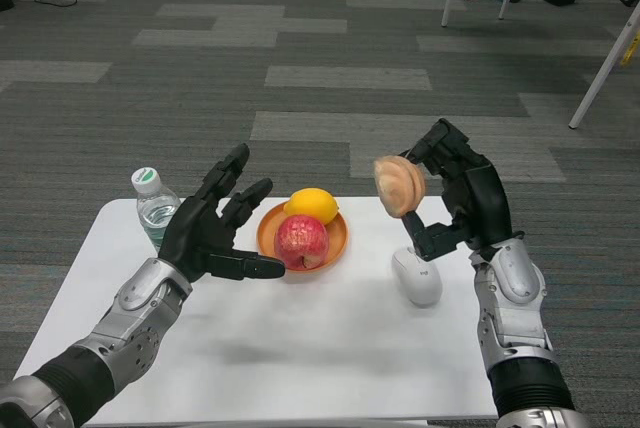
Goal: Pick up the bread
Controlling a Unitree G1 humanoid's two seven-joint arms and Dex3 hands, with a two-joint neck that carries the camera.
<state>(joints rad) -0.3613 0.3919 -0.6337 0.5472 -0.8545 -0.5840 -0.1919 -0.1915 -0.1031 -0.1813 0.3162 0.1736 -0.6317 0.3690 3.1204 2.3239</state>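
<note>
The right hand (455,198) is raised above the right half of the white table (330,348), and it holds the bread (398,185), a round tan piece turned on edge, pinched between the upper fingers and the thumb below. The bread is clear of the table, in the air above the white computer mouse (417,276), which lies on the surface toward the right edge. The other fingers of the right hand curl loosely behind the bread. The left hand (212,233) hovers over the left half of the table with its fingers spread and holding nothing; its thumb points toward an orange plate (338,246) and ends just beside the plate's near rim. The plate sits near the far edge of the table, about midway between the left and right edges, and carries a red apple (302,242) at the front with a yellow lemon (312,205) behind it, the two touching. A clear water bottle (155,208) with a white cap stands at the far left corner, partly hidden behind the left hand's fingers. Beyond the table lies a grey carpet floor (340,78).
</note>
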